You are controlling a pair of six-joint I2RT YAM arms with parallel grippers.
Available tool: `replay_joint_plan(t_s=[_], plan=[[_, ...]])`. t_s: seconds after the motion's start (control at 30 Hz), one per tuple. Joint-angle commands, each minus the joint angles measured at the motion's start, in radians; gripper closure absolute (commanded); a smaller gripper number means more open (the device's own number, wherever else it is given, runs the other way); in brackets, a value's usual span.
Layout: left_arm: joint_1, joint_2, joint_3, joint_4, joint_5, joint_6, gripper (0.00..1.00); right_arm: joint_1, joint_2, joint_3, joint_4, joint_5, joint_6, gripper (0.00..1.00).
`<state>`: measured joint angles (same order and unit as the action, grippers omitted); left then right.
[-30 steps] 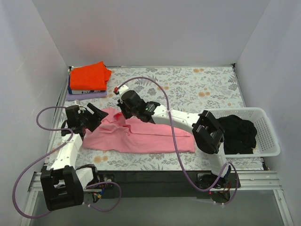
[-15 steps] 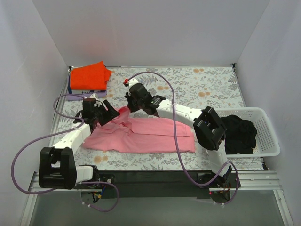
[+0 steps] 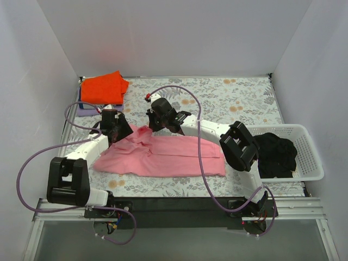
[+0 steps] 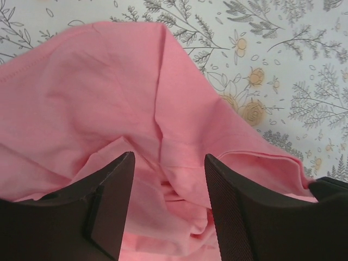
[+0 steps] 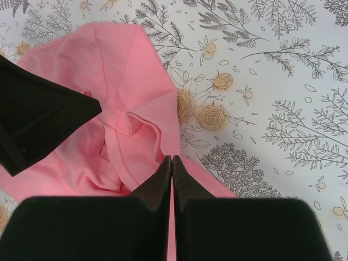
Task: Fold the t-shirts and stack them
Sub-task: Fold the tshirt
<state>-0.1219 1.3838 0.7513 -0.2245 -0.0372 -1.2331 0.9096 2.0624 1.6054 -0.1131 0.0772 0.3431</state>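
Note:
A light pink t-shirt (image 3: 168, 155) lies spread across the middle of the flowered table, its far left corner bunched up. My left gripper (image 3: 122, 132) is open over that bunch, and rumpled pink cloth (image 4: 109, 98) lies between its fingers in the left wrist view, where the gripper (image 4: 168, 163) shows wide apart. My right gripper (image 3: 154, 124) sits just right of it, shut on the pink shirt's far edge (image 5: 125, 70); its tips (image 5: 172, 159) meet at the hem. A folded bright orange-red t-shirt (image 3: 103, 87) tops a stack at the back left.
Under the orange shirt lie folded purple and blue garments (image 3: 84, 110). A white mesh basket (image 3: 312, 157) at the right edge holds black garments (image 3: 277, 152). White walls close in the table on three sides.
My left arm has swung away from me and to the right, onto the shirt's far left corner. My right gripper has shifted slightly right and back, and the corner has bunched.

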Motion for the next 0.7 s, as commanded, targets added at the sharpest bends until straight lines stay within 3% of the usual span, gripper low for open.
replay_joint_plan(t_s=[0.0, 0.67], plan=[[-0.004, 0.027, 0.029, -0.030, -0.052, 0.008, 0.48, -0.006, -0.005, -0.005, 0.056, -0.022, 0.013, 0.99], [-0.015, 0.152, 0.069, 0.008, -0.001, 0.001, 0.66, -0.008, -0.010, -0.018, 0.072, -0.040, 0.017, 0.99]])
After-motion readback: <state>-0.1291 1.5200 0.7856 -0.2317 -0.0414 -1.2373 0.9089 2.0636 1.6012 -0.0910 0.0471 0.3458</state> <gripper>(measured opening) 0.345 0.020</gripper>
